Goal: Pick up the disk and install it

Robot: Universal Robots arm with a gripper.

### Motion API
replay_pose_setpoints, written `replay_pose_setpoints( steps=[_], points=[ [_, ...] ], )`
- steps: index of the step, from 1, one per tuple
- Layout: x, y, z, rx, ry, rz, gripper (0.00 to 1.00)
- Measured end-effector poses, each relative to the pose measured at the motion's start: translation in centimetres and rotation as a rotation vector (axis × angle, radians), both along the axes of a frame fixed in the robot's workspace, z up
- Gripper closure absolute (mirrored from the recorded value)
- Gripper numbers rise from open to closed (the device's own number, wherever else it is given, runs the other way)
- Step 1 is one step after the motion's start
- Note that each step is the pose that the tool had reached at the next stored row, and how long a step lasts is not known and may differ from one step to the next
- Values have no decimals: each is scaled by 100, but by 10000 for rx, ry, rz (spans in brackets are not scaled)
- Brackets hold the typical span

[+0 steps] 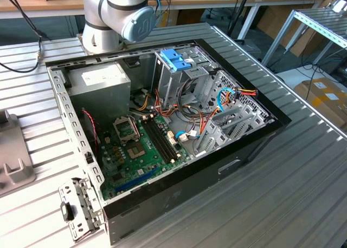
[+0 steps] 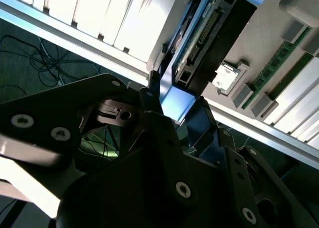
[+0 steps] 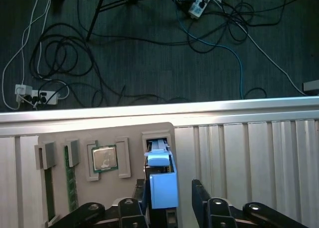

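1. Disk (image 3: pixel 163 180), a flat silver-metal hard drive in light blue plastic carrier rails, stands on edge in a slot of the grey moulded tray (image 3: pixel 60 136) at the floor-side edge of the ribbed aluminium counter (image 3: pixel 249 153). Upright, its flat faces are free to grasp.
2. Black metal pincer (image 3: pixel 168 186) straddles the disk. Fingers are apart, with a gap on one side in the first wrist view, so not clamped.
3. The same tray seats a square metal-capped processor chip (image 3: pixel 104 158) and a green memory stick (image 3: pixel 70 178) in their own recesses.
4. Open black computer case (image 1: pixel 179 188) lies lidless, so the steel drive cage under its blue plastic bracket (image 1: pixel 176 59) is reachable from above.
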State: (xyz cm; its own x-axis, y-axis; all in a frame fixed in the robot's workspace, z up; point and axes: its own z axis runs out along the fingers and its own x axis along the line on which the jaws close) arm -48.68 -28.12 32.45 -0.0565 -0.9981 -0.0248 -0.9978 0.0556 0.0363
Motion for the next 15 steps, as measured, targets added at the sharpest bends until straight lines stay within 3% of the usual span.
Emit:
replay_pose_setpoints(
  steps=[3, 4, 9, 15],
  points=[
    [0, 0, 11, 4, -14, -1, 52],
    [0, 1, 42, 8, -29, 0, 52],
    [-1, -2, 78, -1, -2, 0, 52],
    [0, -25, 17, -19, 27, 5, 52]
  ],
)
